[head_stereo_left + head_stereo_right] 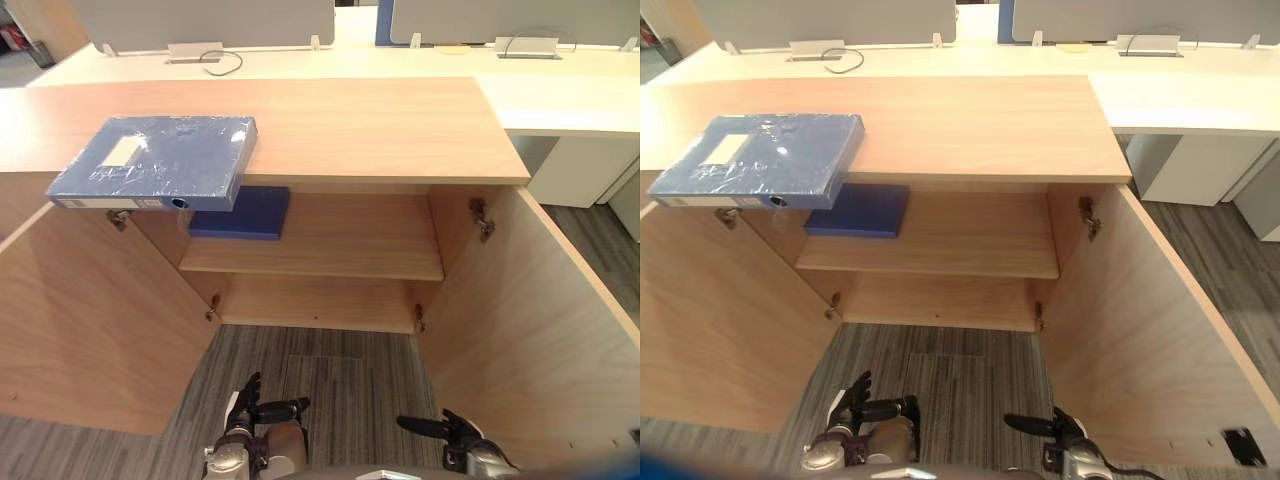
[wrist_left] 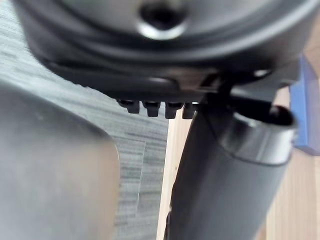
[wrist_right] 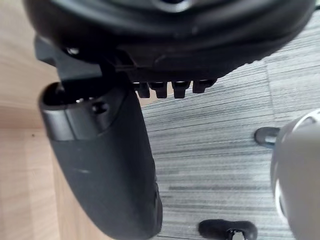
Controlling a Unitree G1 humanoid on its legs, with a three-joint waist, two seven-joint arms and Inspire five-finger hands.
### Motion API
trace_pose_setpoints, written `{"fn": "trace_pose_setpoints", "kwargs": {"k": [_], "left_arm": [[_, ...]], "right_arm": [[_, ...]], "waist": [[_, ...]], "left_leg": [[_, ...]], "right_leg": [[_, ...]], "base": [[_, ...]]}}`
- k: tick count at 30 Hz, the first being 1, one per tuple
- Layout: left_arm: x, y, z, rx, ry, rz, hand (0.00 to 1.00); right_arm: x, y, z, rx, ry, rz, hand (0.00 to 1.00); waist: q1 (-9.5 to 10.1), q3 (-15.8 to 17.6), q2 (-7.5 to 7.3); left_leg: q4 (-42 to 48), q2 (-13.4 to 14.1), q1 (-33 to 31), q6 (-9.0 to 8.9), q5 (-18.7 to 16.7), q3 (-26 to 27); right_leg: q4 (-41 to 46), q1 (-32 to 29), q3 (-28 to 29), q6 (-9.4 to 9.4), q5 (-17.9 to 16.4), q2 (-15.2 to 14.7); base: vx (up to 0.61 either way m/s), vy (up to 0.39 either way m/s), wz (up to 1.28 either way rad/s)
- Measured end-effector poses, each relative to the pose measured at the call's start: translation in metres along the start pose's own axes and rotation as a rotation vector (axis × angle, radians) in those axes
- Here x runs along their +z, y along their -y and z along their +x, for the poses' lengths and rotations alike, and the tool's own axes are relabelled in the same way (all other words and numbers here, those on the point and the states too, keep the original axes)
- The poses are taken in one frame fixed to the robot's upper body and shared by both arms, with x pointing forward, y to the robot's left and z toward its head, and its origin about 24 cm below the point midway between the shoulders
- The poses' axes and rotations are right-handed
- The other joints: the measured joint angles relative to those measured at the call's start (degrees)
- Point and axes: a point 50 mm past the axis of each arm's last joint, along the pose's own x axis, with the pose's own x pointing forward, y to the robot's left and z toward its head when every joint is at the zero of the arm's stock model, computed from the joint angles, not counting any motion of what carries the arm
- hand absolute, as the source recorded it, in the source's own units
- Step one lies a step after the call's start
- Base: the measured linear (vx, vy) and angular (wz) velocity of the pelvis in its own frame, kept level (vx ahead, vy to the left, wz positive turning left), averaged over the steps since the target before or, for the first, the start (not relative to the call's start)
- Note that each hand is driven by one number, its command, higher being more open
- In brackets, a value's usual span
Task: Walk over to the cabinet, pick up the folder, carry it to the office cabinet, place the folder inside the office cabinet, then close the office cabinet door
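On cabinet (image 1: pixel 380 130) top, ten o'clock: folder (image 1: pixel 155 160) is lying flat.
Left hand (image 1: pixel 247 410), right hand (image 1: pixel 458 432): hanging at six o'clock, fingers relaxed, empty.

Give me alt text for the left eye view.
A blue folder lies on the cabinet top, overhanging its front left edge; a darker blue folder rests on the shelf inside. Both cabinet doors stand open, and the left hand and right hand hang low in front, open and empty.

Office scene: white desks (image 1: pixel 300 62) with grey divider screens (image 1: pixel 200 20) far behind; low wooden cabinet (image 1: pixel 350 125) near; grey carpet (image 1: pixel 330 365).
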Motion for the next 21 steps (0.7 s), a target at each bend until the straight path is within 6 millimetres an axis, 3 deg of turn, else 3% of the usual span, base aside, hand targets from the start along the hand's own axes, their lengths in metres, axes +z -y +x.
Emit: {"fn": "trace_pose_setpoints", "kwargs": {"k": [1, 2, 6, 8, 9, 11, 12, 13, 14, 15, 17, 18, 19, 21], "left_arm": [[-0.002, -0.003, 0.000, 0.008, -0.004, 0.007, 1.00], [-0.003, -0.004, 0.000, 0.011, -0.014, -0.004, 1.00], [-0.012, -0.002, -0.002, 0.013, -0.048, -0.004, 1.00], [-0.017, 0.003, -0.004, -0.004, -0.067, -0.004, 1.00], [-0.019, 0.005, -0.006, -0.010, -0.071, -0.009, 1.00], [-0.020, 0.004, -0.006, -0.012, -0.072, -0.005, 1.00], [-0.022, 0.000, -0.006, -0.006, -0.082, 0.002, 1.00], [-0.024, -0.002, -0.006, -0.002, -0.090, 0.006, 1.00], [-0.024, -0.004, -0.006, 0.000, -0.092, 0.010, 1.00], [-0.024, -0.006, -0.005, -0.002, -0.102, 0.013, 1.00], [-0.026, -0.008, -0.005, -0.008, -0.113, -0.001, 1.00], [-0.027, -0.013, -0.005, -0.010, -0.117, -0.022, 1.00], [-0.026, -0.010, -0.004, -0.021, -0.121, -0.048, 1.00], [-0.036, -0.003, -0.008, -0.038, -0.168, -0.166, 1.00]], "right_arm": [[0.004, -0.008, 0.001, 0.020, 0.010, 0.001, 1.00], [0.007, -0.011, 0.001, 0.029, 0.018, 0.003, 1.00], [0.009, -0.022, 0.001, 0.062, 0.043, 0.016, 1.00], [0.002, -0.018, 0.000, 0.054, 0.016, 0.027, 1.00], [-0.006, -0.015, -0.001, 0.043, -0.012, 0.053, 1.00], [-0.009, -0.013, -0.001, 0.043, -0.029, 0.071, 1.00], [-0.008, -0.010, -0.001, 0.036, -0.020, 0.081, 1.00], [-0.010, -0.011, -0.002, 0.042, -0.022, 0.084, 1.00], [-0.009, -0.013, -0.002, 0.048, -0.020, 0.081, 1.00], [-0.008, -0.015, -0.002, 0.058, -0.010, 0.082, 1.00], [-0.006, -0.018, -0.002, 0.076, 0.004, 0.074, 1.00], [-0.008, -0.020, -0.002, 0.086, -0.003, 0.065, 1.00], [-0.010, -0.019, -0.002, 0.085, -0.008, 0.060, 1.00], [-0.015, -0.011, -0.003, 0.068, -0.027, 0.061, 1.00]], "waist": [[0.24, -0.3, -0.76], [0.38, -0.3, -0.76], [0.56, -1.1, 0.17], [0.41, -1.6, 1.03], [0.50, -1.8, 1.41], [0.53, -1.2, 0.42], [0.10, -1.4, 0.23], [-0.12, -1.8, 0.05], [-0.14, -1.8, -0.21], [-0.38, -1.8, -0.25], [-0.80, -1.6, 0.12], [-0.82, -1.8, -1.16], [-0.84, -1.8, -1.31], [-0.73, -2.9, 0.53]], "left_leg": [[-1.4, -0.8, 0.8, 0.13, 0.1, 0.2], [-2.0, -1.1, 1.4, 0.17, 0.1, 0.3], [-10.1, -4.1, 7.8, 2.45, 1.8, 1.0], [-13.0, -5.5, 10.1, 3.20, 2.3, 1.6], [-14.8, -6.6, 12.1, 3.89, 2.5, 2.3], [-17.2, -8.4, 15.8, 5.00, 2.4, 2.9], [-18.8, -8.8, 17.9, 5.47, 2.5, 2.7], [-19.7, -8.7, 18.6, 5.56, 2.5, 2.6], [-19.9, -8.5, 18.9, 5.56, 2.5, 2.4], [-19.9, -7.6, 18.9, 5.55, 2.5, 1.9], [-19.5, -5.9, 18.8, 5.23, 2.4, 0.6], [-18.9, -6.5, 18.6, 4.32, 1.8, -0.2], [-18.8, -6.6, 19.0, 3.65, 1.4, -1.0], [-19.2, -4.6, 18.9, 2.87, 1.4, -1.6]], "right_leg": [[0.1, 0.0, 0.3, 1.11, 1.1, -1.0], [0.2, 0.1, 0.5, 1.05, 1.7, -1.3], [3.6, 0.9, 1.3, 2.93, 3.9, -4.8], [9.4, -1.3, 2.3, 3.08, 3.9, -7.0], [16.6, -4.0, 3.2, 3.45, 4.1, -9.2], [29.2, -8.4, 3.0, 1.41, 5.7, -13.8], [35.1, -10.4, 1.4, -2.50, 6.2, -16.6], [35.4, -11.8, -1.5, -3.12, 2.9, -17.7], [34.5, -12.5, -2.0, -2.33, 1.5, -17.5], [31.1, -14.3, -1.1, -0.12, -0.7, -15.1], [22.3, -15.6, 3.2, 1.26, -1.4, -9.5], [13.9, -15.5, 6.1, 0.73, 0.4, -7.1], [13.4, -14.5, 5.5, -0.02, 0.1, -7.0], [9.8, -12.9, 4.1, -0.84, 1.4, -4.8]], "base": [[0.26, 0.145, 0.16], [0.22, 0.135, 0.07], [0.17, 0.091, 0.06], [0.15, 0.129, -0.05], [0.14, 0.160, -0.19], [0.12, 0.154, -0.13], [0.10, 0.152, 0.02], [0.08, 0.132, 0.07], [0.04, 0.073, 0.13], [0.00, 0.008, 0.17], [-0.01, -0.044, 0.34], [-0.01, -0.126, 0.40], [0.02, -0.154, 0.34], [0.03, -0.145, 0.12]]}}
